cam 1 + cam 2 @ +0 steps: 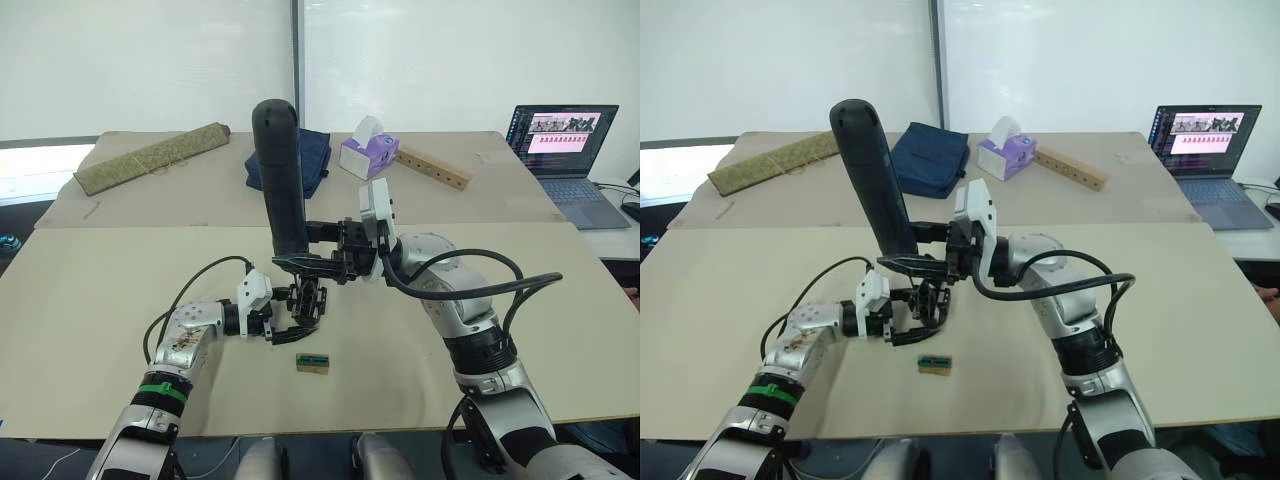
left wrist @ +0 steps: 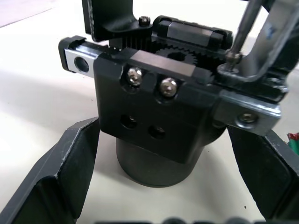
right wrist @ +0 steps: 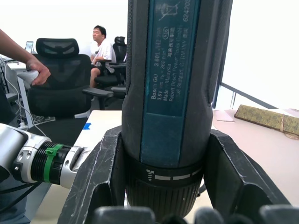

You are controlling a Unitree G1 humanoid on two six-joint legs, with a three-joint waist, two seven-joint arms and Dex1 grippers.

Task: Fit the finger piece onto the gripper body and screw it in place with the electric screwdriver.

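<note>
Beige surface (image 1: 120,290) in white-walled lab, laptop (image 1: 565,140) at far right edge. Right end effector (image 1: 300,262) clamps electric screwdriver (image 1: 280,170) upright, bit down on screw atop gripper body (image 1: 308,298) at mid-surface. Left end effector (image 1: 292,322) open, fingers flanking body's round base, apparently not gripping. Finger piece not clearly distinguishable. Risk: bit slips off screw head, or torque spins unclamped body and topples it toward small tan-and-green block (image 1: 313,363) nearby.

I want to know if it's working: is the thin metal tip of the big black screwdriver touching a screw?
Touching. In the left wrist view the thin metal bit of the electric screwdriver sits on a screw head atop the black gripper body.
</note>
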